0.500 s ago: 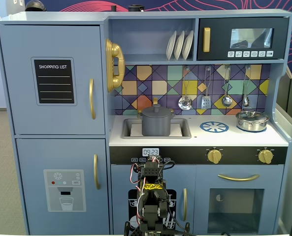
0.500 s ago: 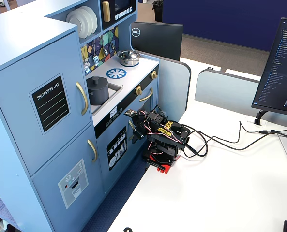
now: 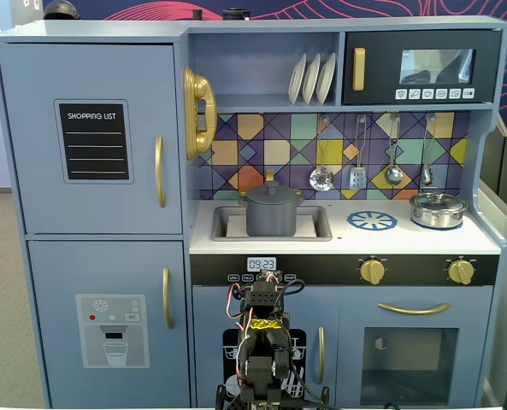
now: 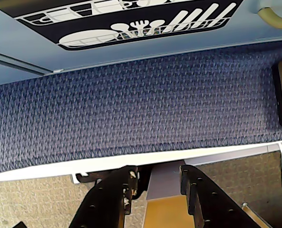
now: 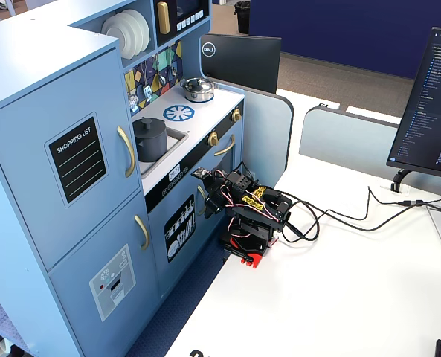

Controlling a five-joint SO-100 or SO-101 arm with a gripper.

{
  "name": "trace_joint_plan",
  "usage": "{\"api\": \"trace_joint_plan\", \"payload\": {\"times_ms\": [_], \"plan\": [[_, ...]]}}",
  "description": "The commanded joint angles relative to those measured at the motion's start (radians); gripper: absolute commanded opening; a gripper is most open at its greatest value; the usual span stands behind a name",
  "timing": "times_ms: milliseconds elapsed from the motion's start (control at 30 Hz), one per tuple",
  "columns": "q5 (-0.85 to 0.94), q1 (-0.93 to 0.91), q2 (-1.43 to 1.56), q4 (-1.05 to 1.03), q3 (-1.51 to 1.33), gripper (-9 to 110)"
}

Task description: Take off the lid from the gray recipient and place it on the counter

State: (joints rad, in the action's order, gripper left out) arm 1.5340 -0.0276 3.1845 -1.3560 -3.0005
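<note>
The gray recipient (image 3: pixel 271 219) stands in the sink recess of the white counter (image 3: pixel 407 236). The lid (image 3: pixel 271 193) sits shut on it, knob up. Both also show in the other fixed view, the recipient (image 5: pixel 151 143) with the lid (image 5: pixel 149 123) on top, on the counter (image 5: pixel 205 99). The arm (image 3: pixel 266 342) is folded low in front of the kitchen's lower doors, far below the pot. My gripper (image 4: pixel 157 173) points down at the blue carpet, jaws apart with nothing between them. It shows in the side fixed view (image 5: pixel 205 195) next to the dishwasher door.
A shiny steel pot (image 3: pixel 438 209) stands at the counter's right, beside the printed blue burner (image 3: pixel 372 221). Utensils (image 3: pixel 356 158) hang above the counter. The arm's base (image 5: pixel 248 242) sits on a white table with cables (image 5: pixel 339 216) and a monitor (image 5: pixel 432 111).
</note>
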Motion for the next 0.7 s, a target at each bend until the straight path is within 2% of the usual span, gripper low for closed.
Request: {"api": "trace_joint_plan", "payload": {"times_ms": [0, 133, 233, 300, 467, 667], "plan": [[-0.021, -0.020, -0.005, -0.173, -0.002, 0], [-0.006, -0.020, -0.006, -0.164, 0.000, 0], [-0.077, -0.015, -0.006, -0.149, 0.063, 0], [-0.143, -0.008, -0.006, -0.137, 0.156, 0], [-0.138, -0.008, -0.015, 0.012, 0.437, 0], [-0.003, 0.038, -0.230, 0.206, 0.813, 0]]}}
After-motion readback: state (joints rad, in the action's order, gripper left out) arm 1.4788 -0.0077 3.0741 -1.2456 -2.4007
